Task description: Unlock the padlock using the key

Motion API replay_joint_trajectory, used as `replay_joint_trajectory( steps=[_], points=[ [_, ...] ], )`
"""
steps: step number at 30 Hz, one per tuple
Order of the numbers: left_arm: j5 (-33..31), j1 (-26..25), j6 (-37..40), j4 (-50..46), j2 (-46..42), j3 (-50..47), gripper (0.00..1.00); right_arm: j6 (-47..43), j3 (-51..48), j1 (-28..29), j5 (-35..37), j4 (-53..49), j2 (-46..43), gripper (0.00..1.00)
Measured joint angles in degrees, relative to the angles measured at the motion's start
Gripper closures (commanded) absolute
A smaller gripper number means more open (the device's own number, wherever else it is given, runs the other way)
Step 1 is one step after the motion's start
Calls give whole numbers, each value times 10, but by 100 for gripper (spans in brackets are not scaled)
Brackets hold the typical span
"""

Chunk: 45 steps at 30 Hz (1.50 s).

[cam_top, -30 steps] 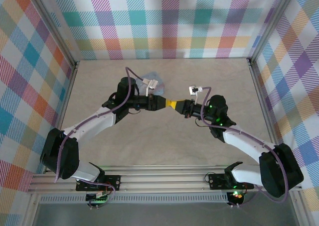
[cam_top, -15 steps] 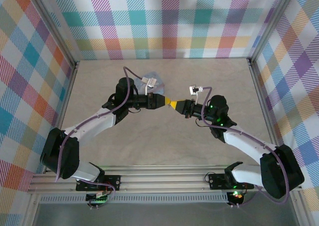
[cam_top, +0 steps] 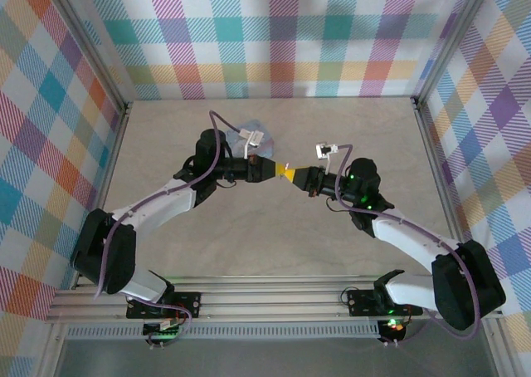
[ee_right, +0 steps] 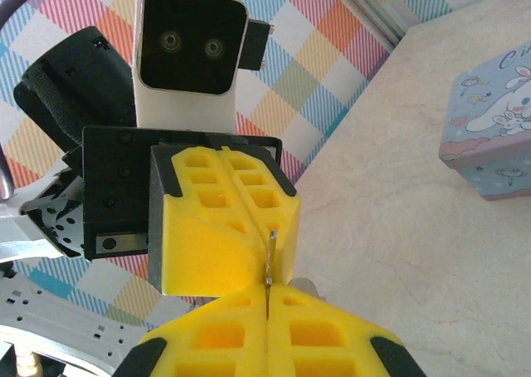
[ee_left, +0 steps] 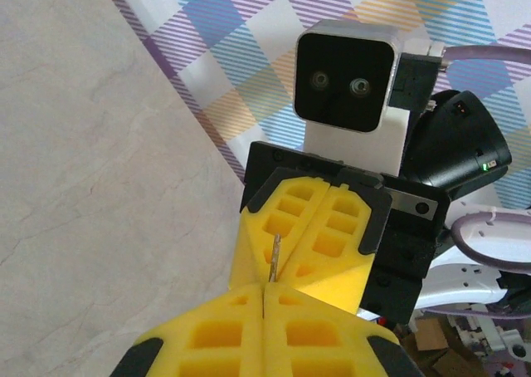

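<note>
Left gripper (ee_left: 264,302) fingers pressed shut; key (ee_left: 274,257) stands out of seam. Right gripper (ee_right: 267,302) fingers likewise shut, same key at its seam. 2 grippers meet tip to tip, key bridging tips, above middle of table (cam_top: 249,236). Light-blue box (cam_top: 255,131) lies flat on table just behind left wrist, apart from key, toward back wall.
</note>
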Motion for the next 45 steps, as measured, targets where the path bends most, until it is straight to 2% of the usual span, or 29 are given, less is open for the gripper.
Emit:
replay_joint_trajectory(
  steps=[8,11,16,22,30,45],
  points=[
    [-2,0,60,-94,8,20,100,-23,1,0,31,-80,-21,57],
    [1,4,82,-120,13,22,100,-40,9,-7,40,-138,-49,50],
    [12,5,145,-195,27,56,100,-66,55,-51,25,-245,-92,50],
    [48,5,209,-261,33,99,100,-90,100,-68,-34,-313,-75,54],
    [79,3,262,-321,40,129,100,-72,101,-68,-96,-305,-9,60],
    [83,-5,268,-330,56,131,100,-56,96,-66,-131,-267,-6,61]
  ],
)
